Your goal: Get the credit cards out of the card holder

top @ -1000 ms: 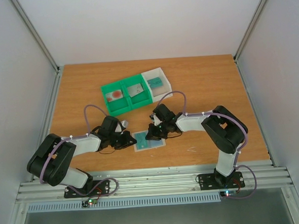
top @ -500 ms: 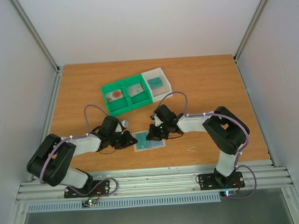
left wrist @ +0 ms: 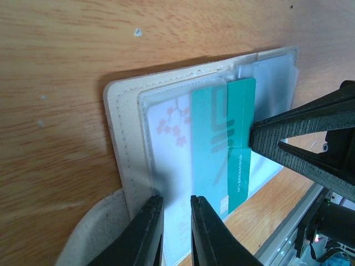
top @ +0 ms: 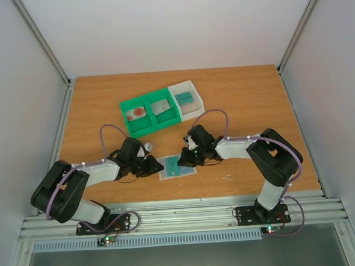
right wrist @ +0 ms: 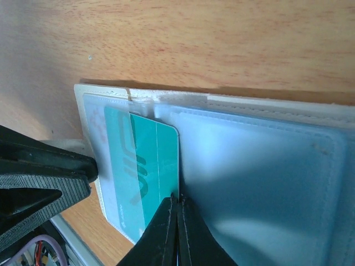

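Note:
The pale beige card holder [top: 177,167] [left wrist: 117,144] [right wrist: 277,103] lies open on the table between my two grippers. A teal credit card [left wrist: 239,138] [right wrist: 158,160] sticks partway out of a clear pocket on its left half. My left gripper [top: 157,166] [left wrist: 176,198] stands over the holder's left edge, its jaws a narrow gap apart on the clear sleeve. My right gripper [top: 182,161] [right wrist: 177,198] is shut, and its joined tips touch the exposed long edge of the teal card. Whether the card is pinched cannot be told.
A green two-compartment tray [top: 123,106] at the back holds a white card with a red circle [top: 137,112] and a grey card [top: 161,107]. Beside it, a white tray [top: 180,85] holds a teal card [top: 186,97]. Metal rails run along the near table edge.
My left jaws have parted slightly. The right arm has shifted a little to the right, tips still at the teal card.

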You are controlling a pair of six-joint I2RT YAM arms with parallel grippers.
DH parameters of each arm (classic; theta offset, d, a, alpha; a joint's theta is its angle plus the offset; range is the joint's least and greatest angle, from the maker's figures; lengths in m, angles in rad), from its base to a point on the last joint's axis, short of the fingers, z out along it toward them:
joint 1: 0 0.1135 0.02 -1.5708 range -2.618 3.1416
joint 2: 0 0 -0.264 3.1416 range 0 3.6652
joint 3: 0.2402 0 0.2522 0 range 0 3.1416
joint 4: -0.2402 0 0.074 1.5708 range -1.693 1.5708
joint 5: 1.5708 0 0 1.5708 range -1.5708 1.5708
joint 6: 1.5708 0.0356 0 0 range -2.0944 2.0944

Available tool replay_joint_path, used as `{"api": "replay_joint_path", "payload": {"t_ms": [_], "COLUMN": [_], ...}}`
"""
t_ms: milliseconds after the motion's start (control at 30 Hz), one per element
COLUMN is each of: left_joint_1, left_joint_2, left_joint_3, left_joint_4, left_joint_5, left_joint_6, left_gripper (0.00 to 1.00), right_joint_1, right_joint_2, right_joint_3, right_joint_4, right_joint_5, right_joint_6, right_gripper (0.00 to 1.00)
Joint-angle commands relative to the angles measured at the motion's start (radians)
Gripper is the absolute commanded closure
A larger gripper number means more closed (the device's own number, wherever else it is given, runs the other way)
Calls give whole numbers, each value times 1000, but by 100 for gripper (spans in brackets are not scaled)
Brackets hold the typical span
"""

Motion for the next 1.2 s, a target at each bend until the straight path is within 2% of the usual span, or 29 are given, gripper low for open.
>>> {"api": "replay_joint_path", "payload": {"t_ms": [0,67,167,267,567,767,900,1167], "left_joint_1": [-2,-2,-2,-2,-2,-3,-2,-2], "left_joint_2": [-19,-33,-53,-51,-27,-12,-16,27], "left_joint_3": [-23,-15,-10,-1,-10,-7,-1,-3], "left_joint_4": [-97,-109,-107,-111,-89,-81,-106,-86], "left_joint_5": [-59,-60,-65,-71,-74,-86,-96,-112], "left_joint_6": [-4,-3,-4,-4,-5,-12,1,-10], "left_gripper": [83,83,83,85,90,92,92,91], "right_joint_1": [-7,-7,-6,-7,-6,-9,-17,-73], "right_joint_2": [-2,12,11,19,69,77,54,-26], "right_joint_3": [-18,-16,-19,-18,-15,-17,-34,-48], "right_joint_4": [39,57,53,42,67,67,97,41], "right_joint_5": [5,-11,3,8,-18,-23,-25,1], "right_joint_6": [20,35,31,13,4,6,11,4], "right_gripper": [99,95,84,82,87,99,99,99]}}
